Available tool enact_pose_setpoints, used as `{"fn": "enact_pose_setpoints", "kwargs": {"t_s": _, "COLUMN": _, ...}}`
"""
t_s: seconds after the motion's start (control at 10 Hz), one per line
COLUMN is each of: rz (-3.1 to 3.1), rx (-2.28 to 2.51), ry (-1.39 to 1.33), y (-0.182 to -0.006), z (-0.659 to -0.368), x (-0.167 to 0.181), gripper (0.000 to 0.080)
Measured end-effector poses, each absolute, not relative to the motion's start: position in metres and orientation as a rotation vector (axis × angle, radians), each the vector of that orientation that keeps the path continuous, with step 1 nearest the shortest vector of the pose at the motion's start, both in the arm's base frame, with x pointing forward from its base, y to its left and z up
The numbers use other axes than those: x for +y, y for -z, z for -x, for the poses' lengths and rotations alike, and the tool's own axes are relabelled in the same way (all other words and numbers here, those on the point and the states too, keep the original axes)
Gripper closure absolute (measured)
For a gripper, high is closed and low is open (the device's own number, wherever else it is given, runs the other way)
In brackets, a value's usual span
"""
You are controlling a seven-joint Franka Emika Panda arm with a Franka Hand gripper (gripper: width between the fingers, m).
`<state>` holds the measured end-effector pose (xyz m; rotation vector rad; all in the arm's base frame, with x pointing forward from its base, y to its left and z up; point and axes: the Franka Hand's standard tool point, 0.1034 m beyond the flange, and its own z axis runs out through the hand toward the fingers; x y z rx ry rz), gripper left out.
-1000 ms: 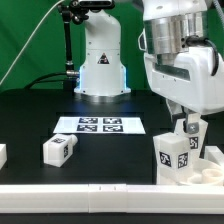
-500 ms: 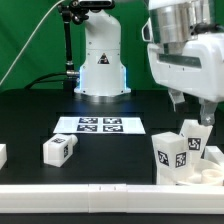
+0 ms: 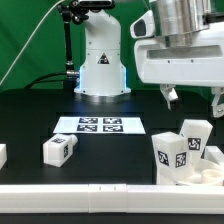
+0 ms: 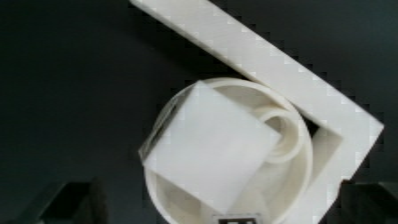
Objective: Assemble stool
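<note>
Against a second ago, when the hand (image 3: pixel 192 98) sat low at the right of the exterior view, pinching the upright leg (image 3: pixel 196 140), we now see it lifted clear above that leg, its fingers spread wide with nothing between them. The arm reaches down from the upper right of the frame with the fingers pointing downward. The released leg stands beside a second leg (image 3: pixel 171 156) on the stool's round seat (image 3: pixel 208 174) at lower right, while another leg (image 3: pixel 60 149) lies alone on the black bench (image 3: pixel 30 120) at lower left, near the marker board (image 3: pixel 99 125).
</note>
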<state>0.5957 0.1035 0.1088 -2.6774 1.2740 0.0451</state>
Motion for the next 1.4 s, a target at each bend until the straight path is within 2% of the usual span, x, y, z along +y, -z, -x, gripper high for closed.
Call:
{"fn": "enact_pose_setpoints", "kwargs": {"t_s": 0.4, "rz": 2.876, "rx": 0.832, "ry": 0.016, "y": -0.115, "z": -0.593, "x": 0.125, "gripper": 0.0150}}
{"fn": "enact_pose_setpoints", "kwargs": {"t_s": 0.8, "rz": 2.968, "rx": 0.426, "ry": 0.044, "y": -0.114, "z": -0.593, "x": 0.123, "gripper": 0.0150}}
{"fn": "enact_pose_setpoints", "kwargs": {"t_s": 1.2, "rz": 3.018, "rx": -0.249, "ry": 0.113, "y": -0.114, "z": -0.595, "x": 0.122, "gripper": 0.0150}}
{"fn": "enact_pose_setpoints", "kwargs": {"t_s": 1.4, "rz": 3.008, "rx": -0.384, "ry": 0.120, "y": -0.114, "z": -0.596, "x": 0.119, "gripper": 0.0150}}
